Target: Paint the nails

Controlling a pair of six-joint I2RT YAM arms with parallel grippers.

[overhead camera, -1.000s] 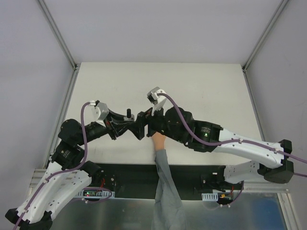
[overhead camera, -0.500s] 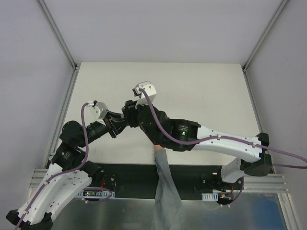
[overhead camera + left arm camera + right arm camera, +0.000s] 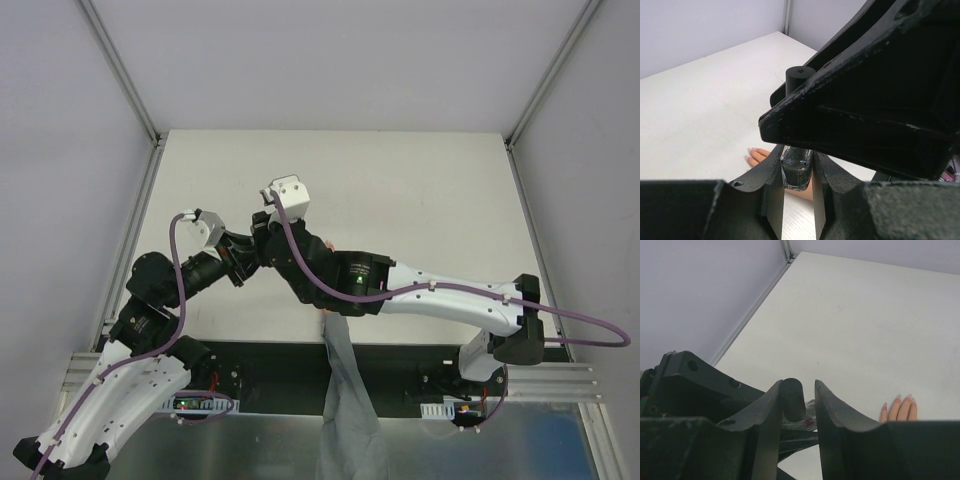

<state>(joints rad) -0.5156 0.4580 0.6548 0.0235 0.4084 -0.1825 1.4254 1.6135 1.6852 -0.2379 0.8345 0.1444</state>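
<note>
Right arm has swung left since a second ago. My right gripper (image 3: 797,386) brackets the smooth black cylindrical cap (image 3: 792,399); whether it is clamped I cannot tell. My left gripper (image 3: 797,161) pinches the small dark glittery glass bottle (image 3: 796,176). The nails (image 3: 899,400) of the peach mannequin hand (image 3: 900,412) rest on the matte white table (image 3: 865,315) nearby.

Your left arm (image 3: 150,300) sat folded at the elbow, forearm angled inward toward the middle. Your left gripper (image 3: 798,161) had its jaws pinched tight on the small dark bottle (image 3: 796,176). Your right arm (image 3: 440,295) stretched low across from the right, its wrist turned above the left one. Your right gripper (image 3: 799,389) straddled the cap (image 3: 791,399), jaws partly apart, one finger touching it and a gap at the other.
</note>
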